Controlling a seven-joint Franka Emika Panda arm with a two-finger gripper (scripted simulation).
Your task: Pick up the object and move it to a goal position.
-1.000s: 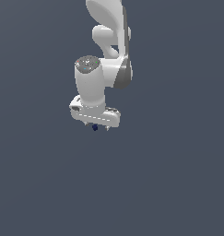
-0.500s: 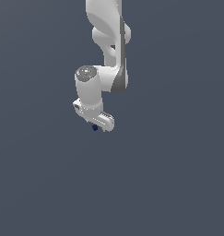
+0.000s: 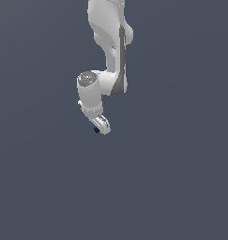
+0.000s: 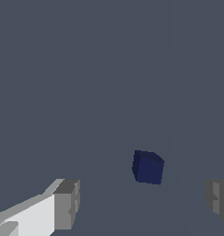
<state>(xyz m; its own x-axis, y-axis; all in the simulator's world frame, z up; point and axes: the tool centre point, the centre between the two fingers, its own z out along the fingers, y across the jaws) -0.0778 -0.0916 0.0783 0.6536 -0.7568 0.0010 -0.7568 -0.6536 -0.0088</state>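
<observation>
The object point(image 4: 148, 167) is a small dark navy-blue cube on the flat grey ground. In the wrist view it lies ahead of my gripper point(image 4: 143, 203), roughly between the two grey fingertips point(image 4: 67, 203), nearer the far one, touching neither. The jaws stand wide apart with nothing held. In the exterior view the object point(image 3: 95, 130) shows as a tiny dark speck just beside the white hand, and my gripper point(image 3: 102, 127) hangs right above and next to it under the bent white arm.
Only the uniform grey ground point(image 3: 171, 178) surrounds the arm; no other objects, walls or edges show in either view.
The arm has swung and turned: the hand now faces more edge-on and sits slightly toward the exterior view's left. The navy speck stays at the hand's lower end.
</observation>
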